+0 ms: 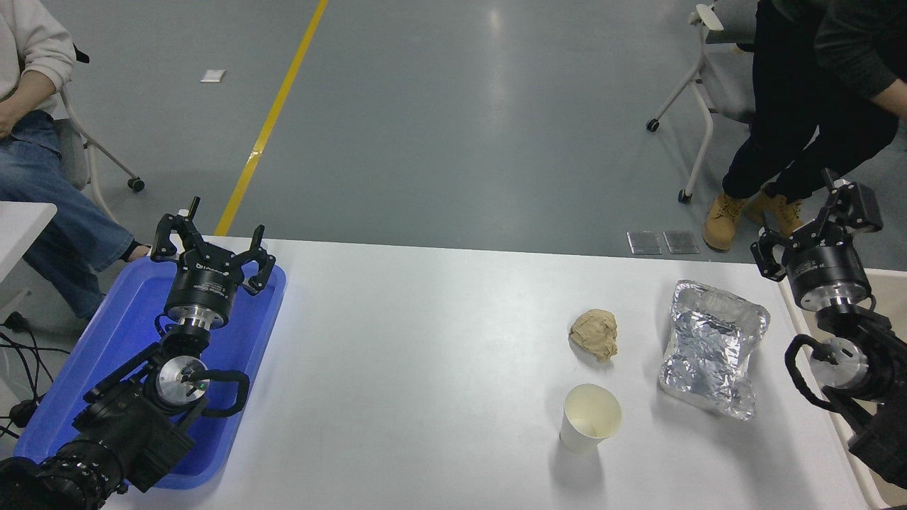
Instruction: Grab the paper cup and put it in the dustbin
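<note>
The paper cup [590, 427] stands upright on the worktop [425, 340], untouched; the right end effector [815, 223], fingers spread and empty, hovers well apart beside the dustbin [843, 432], so the reach-and-grasp comes first

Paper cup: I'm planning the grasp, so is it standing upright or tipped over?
Upright. The paper cup stands on its base on the table, with its open rim facing up and the cream inside showing.

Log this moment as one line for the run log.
cup: upright on table, untouched | right claw: open, above bin, empty | left claw: open, parked over tray
</note>
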{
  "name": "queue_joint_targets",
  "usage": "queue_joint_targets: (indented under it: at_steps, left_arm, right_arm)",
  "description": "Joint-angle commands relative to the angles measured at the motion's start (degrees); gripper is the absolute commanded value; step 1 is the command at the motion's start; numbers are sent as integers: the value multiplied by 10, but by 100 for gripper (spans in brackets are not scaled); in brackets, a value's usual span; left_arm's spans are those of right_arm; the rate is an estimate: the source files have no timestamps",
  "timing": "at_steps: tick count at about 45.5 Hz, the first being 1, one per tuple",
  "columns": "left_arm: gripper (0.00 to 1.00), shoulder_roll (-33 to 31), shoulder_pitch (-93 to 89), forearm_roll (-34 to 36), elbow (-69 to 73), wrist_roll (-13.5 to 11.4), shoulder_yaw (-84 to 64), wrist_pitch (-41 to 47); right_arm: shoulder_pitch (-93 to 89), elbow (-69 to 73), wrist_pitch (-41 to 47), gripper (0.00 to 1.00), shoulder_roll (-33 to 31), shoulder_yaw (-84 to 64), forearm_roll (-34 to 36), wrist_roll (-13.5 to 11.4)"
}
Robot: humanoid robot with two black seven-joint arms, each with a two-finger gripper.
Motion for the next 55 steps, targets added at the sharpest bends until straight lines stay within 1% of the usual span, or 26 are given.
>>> queue_joint_targets:
  at_steps: [1,55]
  left_arm:
    - [100,0,0,0,0,1,0,0]
    - [100,0,0,0,0,0,0,0]
  right_arm:
    - [2,0,2,100,3,-1,3,-1]
    - [10,0,2,100,-3,-4,0,1]
